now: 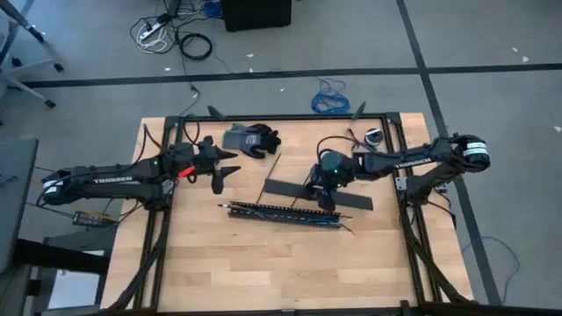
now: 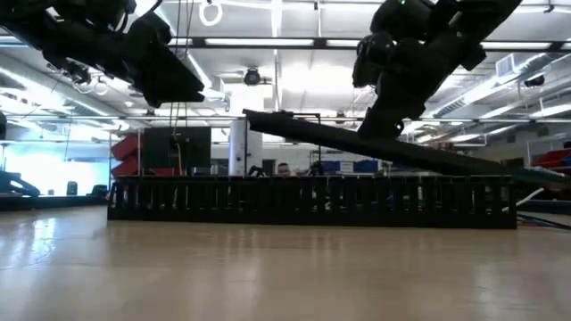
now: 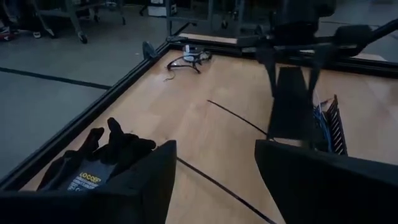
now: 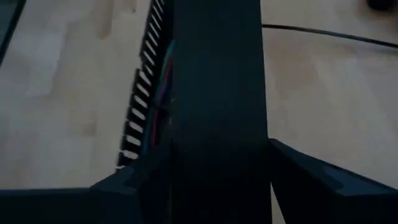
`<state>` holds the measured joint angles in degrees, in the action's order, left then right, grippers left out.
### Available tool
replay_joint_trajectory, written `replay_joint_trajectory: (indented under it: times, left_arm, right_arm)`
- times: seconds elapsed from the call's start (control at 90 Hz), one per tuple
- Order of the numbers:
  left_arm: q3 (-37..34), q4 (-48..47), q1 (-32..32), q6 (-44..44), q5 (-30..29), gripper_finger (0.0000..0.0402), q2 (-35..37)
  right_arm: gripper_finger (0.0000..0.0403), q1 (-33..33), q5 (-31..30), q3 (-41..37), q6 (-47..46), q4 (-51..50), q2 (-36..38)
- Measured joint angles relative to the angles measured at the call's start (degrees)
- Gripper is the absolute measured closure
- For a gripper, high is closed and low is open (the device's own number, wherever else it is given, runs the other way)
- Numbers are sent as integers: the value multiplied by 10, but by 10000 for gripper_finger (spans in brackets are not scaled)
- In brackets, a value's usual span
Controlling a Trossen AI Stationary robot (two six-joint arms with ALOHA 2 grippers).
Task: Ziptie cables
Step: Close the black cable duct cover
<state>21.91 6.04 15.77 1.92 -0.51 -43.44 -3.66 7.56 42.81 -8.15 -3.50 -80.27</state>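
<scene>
Right tool (image 1: 326,195) is clamped on a flat black strip (image 1: 290,188), one end raised above the slotted black duct (image 1: 285,213) lying mid-worktop (image 1: 263,263). The cables (image 4: 163,93) lie inside that duct. Left tool (image 1: 221,171) hovers with fingers apart near black gloves (image 1: 250,139)

Light wood table (image 1: 263,263) w/ black metal frame round the edges. On it, approx centre: long black slotted cable duct (image 1: 285,214), lying lengthwise, thin coloured cables (image 4: 163,93) inside. Just behind it a flat black strip (image 1: 318,195), one end raised off the wood in the low view. Thin black ziptie (image 1: 271,168) near the middle. Black glove (image 1: 250,139) at the far edge; small tangled item (image 1: 373,135) at far right corner, can't tell what.
</scene>
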Motion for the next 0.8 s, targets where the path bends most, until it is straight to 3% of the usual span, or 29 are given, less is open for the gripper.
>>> replay_joint_trajectory:
  times: [0.467,0.8]
  left_arm:
    - [0,-4,0,2,1,188,0]
    - [0,-103,-3,41,57,188,2]
  right_arm:
    - [179,70,-37,0,-54,36,0]
    - [179,91,-45,0,-57,23,-1]
